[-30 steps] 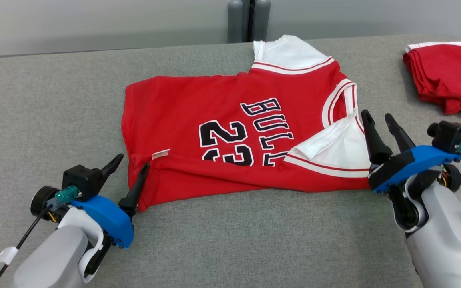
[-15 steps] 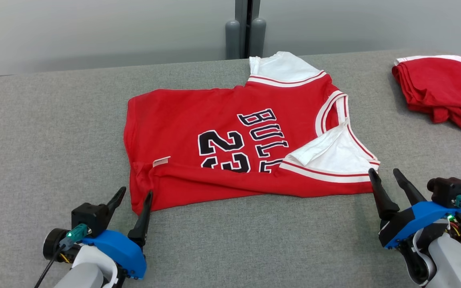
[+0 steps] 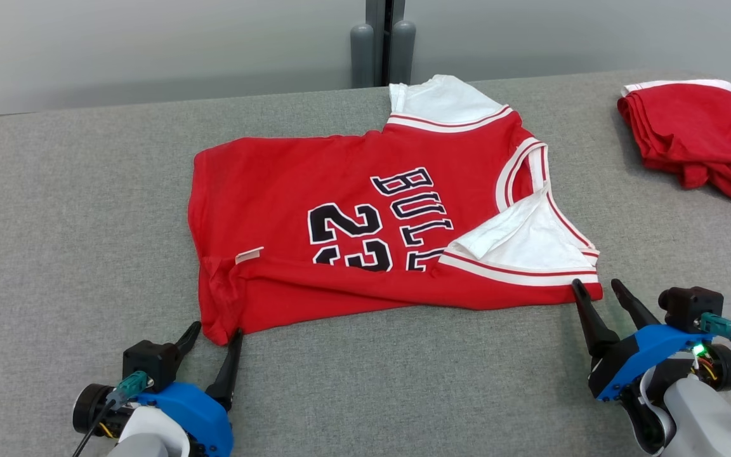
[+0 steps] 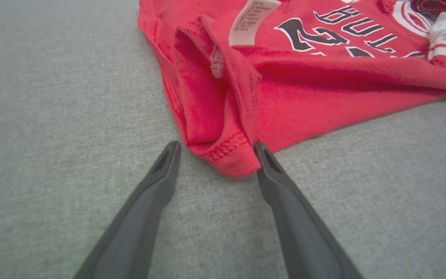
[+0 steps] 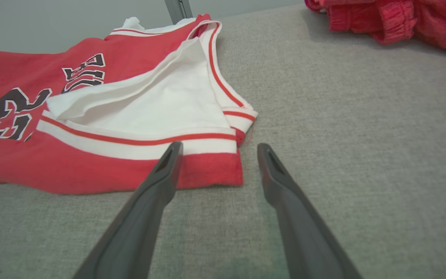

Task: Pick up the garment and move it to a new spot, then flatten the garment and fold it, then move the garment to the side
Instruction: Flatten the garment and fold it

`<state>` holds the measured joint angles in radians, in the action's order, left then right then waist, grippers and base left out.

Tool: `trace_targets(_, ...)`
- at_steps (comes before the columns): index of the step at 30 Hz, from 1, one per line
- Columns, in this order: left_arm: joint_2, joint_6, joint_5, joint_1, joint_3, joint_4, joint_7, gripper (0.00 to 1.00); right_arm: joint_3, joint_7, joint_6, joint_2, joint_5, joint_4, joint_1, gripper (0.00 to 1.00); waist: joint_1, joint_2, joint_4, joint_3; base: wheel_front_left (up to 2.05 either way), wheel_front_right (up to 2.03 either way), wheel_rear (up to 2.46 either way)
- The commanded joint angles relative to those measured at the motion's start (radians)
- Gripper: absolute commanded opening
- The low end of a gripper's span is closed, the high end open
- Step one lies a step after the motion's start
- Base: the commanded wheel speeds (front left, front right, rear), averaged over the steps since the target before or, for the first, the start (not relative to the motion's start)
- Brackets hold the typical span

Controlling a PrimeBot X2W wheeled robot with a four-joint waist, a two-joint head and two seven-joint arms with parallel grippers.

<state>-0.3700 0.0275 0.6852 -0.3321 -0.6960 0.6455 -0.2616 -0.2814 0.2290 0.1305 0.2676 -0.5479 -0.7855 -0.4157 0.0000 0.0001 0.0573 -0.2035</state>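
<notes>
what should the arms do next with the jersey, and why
Probably ease both forward and close on the near corners of the jersey. The left gripper and right gripper are open, tips at those corners, holding nothing; the near edge is already folded over, so another fold seems due.

Broad grey fabric surface [image 3: 54,222] stretching right across, plain pale wall [image 3: 150,44] behind it, and at the far edge an upright post [image 3: 379,19] flanked by two rounded grey cylinders [image 3: 361,57].
</notes>
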Motion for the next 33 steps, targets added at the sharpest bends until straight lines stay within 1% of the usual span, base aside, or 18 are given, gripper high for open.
trace_targets(1, 0.006, 0.007, -0.001, -0.018, -0.004, 0.011, -0.004, 1.0, -0.001, 0.005, 0.001, -0.004, -0.001, -0.013, -0.011, 1.0, 0.0, -0.0001, 0.001, -0.001, 0.0, 0.0, 0.0)
trace_targets(9, 0.032, 0.034, 0.004, -0.047, 0.009, 0.048, -0.003, 1.0, -0.005, 0.015, 0.001, -0.032, -0.022, -0.078, -0.051, 1.0, 0.0, -0.0001, 0.0, -0.013, 0.0, 0.0, 0.0)
trace_targets(10, 0.038, 0.036, 0.013, -0.049, 0.016, 0.051, -0.003, 0.98, -0.002, 0.016, 0.001, -0.035, -0.027, -0.087, -0.057, 1.0, 0.0, -0.0001, -0.001, -0.015, 0.0, 0.0, 0.0)
trace_targets(11, 0.044, 0.042, 0.02, -0.053, 0.026, 0.052, -0.003, 0.59, -0.001, 0.017, 0.001, -0.039, -0.031, -0.095, -0.064, 0.82, 0.0, -0.0001, -0.003, -0.019, 0.0, 0.0, 0.0)
trace_targets(12, 0.046, 0.043, 0.025, -0.057, 0.036, 0.052, -0.003, 0.39, -0.001, 0.018, 0.001, -0.045, -0.037, -0.103, -0.07, 0.42, 0.0, -0.0001, -0.004, -0.021, 0.0, 0.0, 0.0)
trace_targets(13, 0.047, 0.044, 0.027, -0.059, 0.044, 0.052, -0.003, 0.15, 0.0, 0.018, 0.001, -0.049, -0.04, -0.111, -0.076, 0.03, 0.0, -0.0001, -0.005, -0.022, 0.0, 0.0, 0.0)
trace_targets(14, 0.049, 0.047, 0.033, -0.059, 0.057, 0.05, -0.003, 0.0, 0.003, 0.019, 0.001, -0.053, -0.048, -0.119, -0.083, 0.0, 0.0, -0.0001, -0.007, -0.024, 0.0, 0.0, 0.0)
trace_targets(20, 0.059, 0.065, 0.074, -0.026, 0.135, 0.03, -0.003, 0.0, 0.018, 0.031, 0.001, -0.044, -0.076, -0.132, -0.093, 0.0, 0.0, -0.0001, -0.022, -0.011, 0.0, 0.0, 0.0)
trace_targets(24, 0.058, 0.077, 0.086, 0.016, 0.158, 0.002, -0.004, 0.0, 0.018, 0.036, 0.0, -0.033, -0.092, -0.1, -0.049, 0.0, 0.0, -0.0001, -0.029, 0.024, 0.0, 0.0, 0.0)
trace_targets(30, 0.049, 0.082, 0.106, 0.118, 0.181, -0.074, -0.003, 0.0, 0.029, 0.037, 0.0, -0.008, -0.133, 0.026, 0.064, 0.0, 0.0, -0.0001, -0.038, 0.077, 0.0, 0.0, 0.0)
trace_targets(33, 0.038, 0.062, 0.118, 0.178, 0.186, -0.132, -0.003, 0.0, 0.052, 0.037, 0.0, 0.005, -0.148, 0.105, 0.149, 0.0, 0.0, -0.0001, -0.047, 0.096, 0.0, 0.0, 0.0)
